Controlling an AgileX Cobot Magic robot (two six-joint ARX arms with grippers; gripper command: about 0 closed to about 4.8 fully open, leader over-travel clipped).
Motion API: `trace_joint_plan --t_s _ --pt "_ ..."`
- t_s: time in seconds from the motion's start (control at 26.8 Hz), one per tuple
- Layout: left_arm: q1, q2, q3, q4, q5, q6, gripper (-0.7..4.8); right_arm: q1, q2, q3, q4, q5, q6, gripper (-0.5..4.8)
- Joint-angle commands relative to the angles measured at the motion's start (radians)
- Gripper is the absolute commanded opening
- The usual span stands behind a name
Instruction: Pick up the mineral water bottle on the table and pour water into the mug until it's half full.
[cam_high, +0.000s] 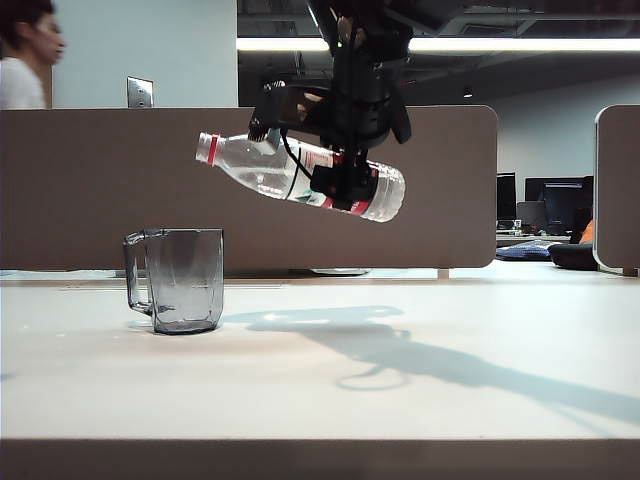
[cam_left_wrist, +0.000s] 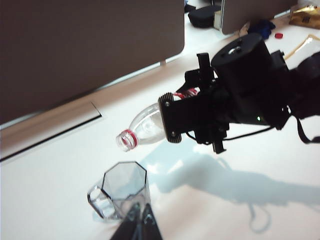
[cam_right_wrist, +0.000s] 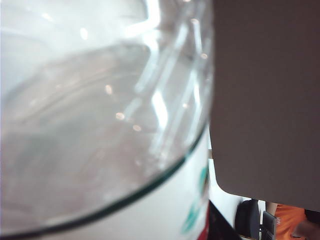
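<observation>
The mineral water bottle hangs in the air, lying nearly level with its open red-ringed neck pointing left. My right gripper is shut on its labelled middle; the left wrist view shows the same grip on the bottle. The bottle mouth is above the right part of the smoky grey mug, which stands on the table. Water lies inside the bottle; none shows leaving the mouth. My left gripper hovers shut and empty away from the mug.
A brown partition runs along the table's back edge. A person stands behind it at the far left. Beyond the right arm, a red cap and a dark bag lie at the table's far side.
</observation>
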Motion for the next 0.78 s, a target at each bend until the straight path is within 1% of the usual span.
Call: trace_joint_plan --t_s 0.04,0.11,0.22,0.45,0.6,0.78 --pt "0.0 -0.002 0.006 -0.056 -0.035 0.036 -0.05 0.008 -0.013 0.011 0.034 0.022 -0.015 3.22" --pt "0.0 -0.002 0.006 -0.077 -0.071 0.048 -0.05 0.007 -0.012 0.011 0.034 0.021 -0.034 3.22" --pt "0.0 -0.002 0.006 -0.104 -0.086 0.048 -0.05 0.007 -0.012 0.011 0.037 0.021 -0.051 3.22" --pt "0.0 -0.007 0.006 -0.154 -0.085 0.04 -0.05 0.007 -0.012 0.011 0.037 0.018 -0.082 3.22" --pt "0.0 -0.015 0.006 -0.165 -0.085 0.04 -0.05 0.007 -0.012 0.011 0.037 0.035 -0.127 3.23" --pt "0.0 -0.036 0.006 -0.191 -0.085 0.039 -0.05 0.007 -0.012 0.011 0.045 0.037 -0.153 3.23"
